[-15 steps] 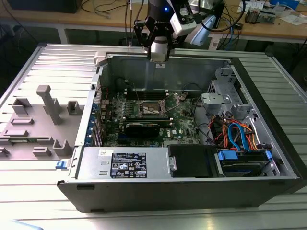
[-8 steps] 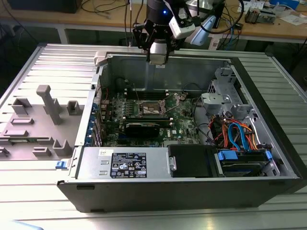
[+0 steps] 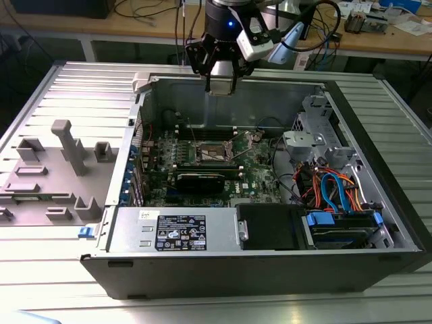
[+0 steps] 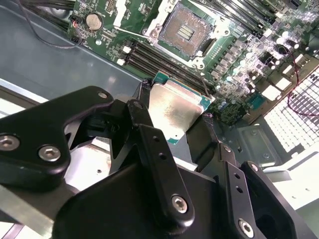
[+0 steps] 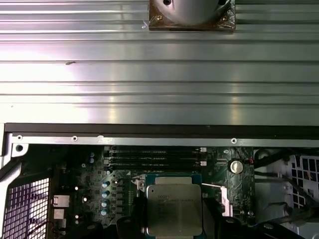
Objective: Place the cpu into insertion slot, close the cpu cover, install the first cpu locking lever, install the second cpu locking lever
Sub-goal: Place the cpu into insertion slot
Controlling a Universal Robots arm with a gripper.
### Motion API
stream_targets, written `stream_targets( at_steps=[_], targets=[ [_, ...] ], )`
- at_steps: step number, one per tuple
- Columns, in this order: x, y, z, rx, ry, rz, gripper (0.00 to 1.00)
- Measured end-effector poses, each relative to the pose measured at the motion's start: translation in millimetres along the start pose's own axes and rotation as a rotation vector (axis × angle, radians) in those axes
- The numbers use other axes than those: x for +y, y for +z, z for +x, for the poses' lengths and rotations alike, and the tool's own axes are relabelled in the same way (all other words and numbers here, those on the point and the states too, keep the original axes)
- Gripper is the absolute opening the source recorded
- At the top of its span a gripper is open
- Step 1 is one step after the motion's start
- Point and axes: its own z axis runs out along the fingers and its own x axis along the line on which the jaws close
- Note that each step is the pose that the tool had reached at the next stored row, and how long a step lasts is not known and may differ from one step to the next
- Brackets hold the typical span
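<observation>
Black gripper (image 4: 175, 107) fingers clamp opposite edges of the silver-grey cpu (image 4: 174, 112), held at the upper centre of the exterior view above the open computer case (image 3: 236, 273), while below it the insertion slot (image 4: 185, 30) lies exposed on the green motherboard (image 4: 249, 55).

a lab workshop: cabled workbench (image 3: 405, 42) behind an opened computer case (image 3: 202, 277).

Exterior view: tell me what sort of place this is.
Probably a robotics lab or workshop: an open computer case on a ribbed metal table, a cluttered wooden bench behind, and a robot arm whose jaws hold a chip.
</observation>
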Motion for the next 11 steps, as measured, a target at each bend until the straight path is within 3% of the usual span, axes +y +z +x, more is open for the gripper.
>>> stream_targets(
  at_steps=[11],
  targets=[
    [-1.2, 2.6, 0.3, 0.0005, -0.009, 0.0002, 0.54]
  ],
)
